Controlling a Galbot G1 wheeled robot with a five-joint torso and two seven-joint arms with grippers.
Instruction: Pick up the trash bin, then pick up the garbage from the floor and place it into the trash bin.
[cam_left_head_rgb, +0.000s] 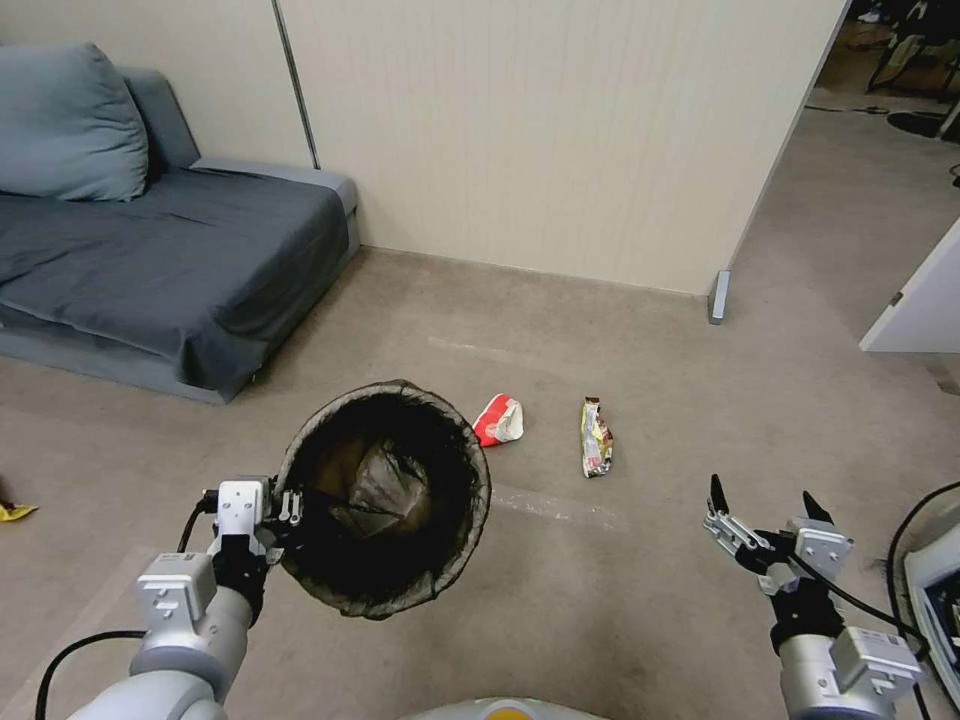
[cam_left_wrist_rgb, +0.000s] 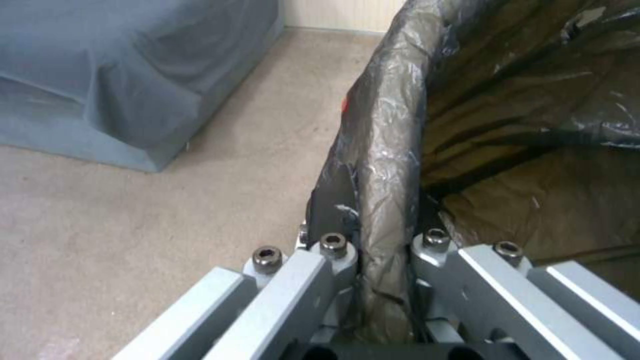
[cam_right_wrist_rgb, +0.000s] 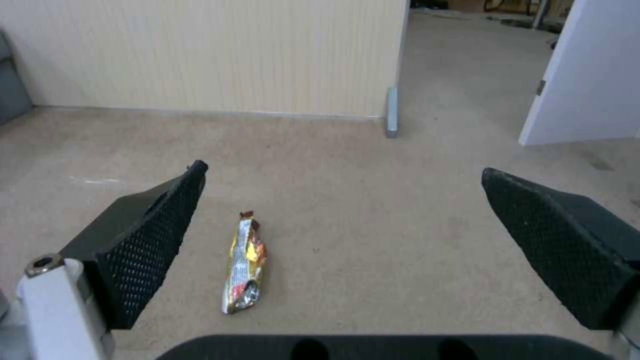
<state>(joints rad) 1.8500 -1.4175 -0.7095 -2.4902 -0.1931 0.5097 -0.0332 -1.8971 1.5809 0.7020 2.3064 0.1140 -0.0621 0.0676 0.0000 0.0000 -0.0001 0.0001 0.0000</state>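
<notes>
My left gripper (cam_left_head_rgb: 290, 508) is shut on the rim of the trash bin (cam_left_head_rgb: 385, 497), which it holds off the floor with its dark bag-lined opening facing up. In the left wrist view the fingers (cam_left_wrist_rgb: 333, 250) pinch the bagged rim (cam_left_wrist_rgb: 387, 165). Two pieces of garbage lie on the carpet ahead: a crushed red-and-white carton (cam_left_head_rgb: 499, 420) just beyond the bin and a yellow and silvery wrapper (cam_left_head_rgb: 596, 437) to its right. My right gripper (cam_left_head_rgb: 763, 505) hangs open low at the right, with the wrapper (cam_right_wrist_rgb: 243, 262) on the floor in front of its fingers (cam_right_wrist_rgb: 153, 235).
A grey sofa (cam_left_head_rgb: 150, 250) stands at the left against a beige wall panel (cam_left_head_rgb: 560, 130). A doorway opens at the far right beside a white door (cam_left_head_rgb: 920, 300). A yellow scrap (cam_left_head_rgb: 12, 511) lies at the left edge. Bare carpet surrounds the litter.
</notes>
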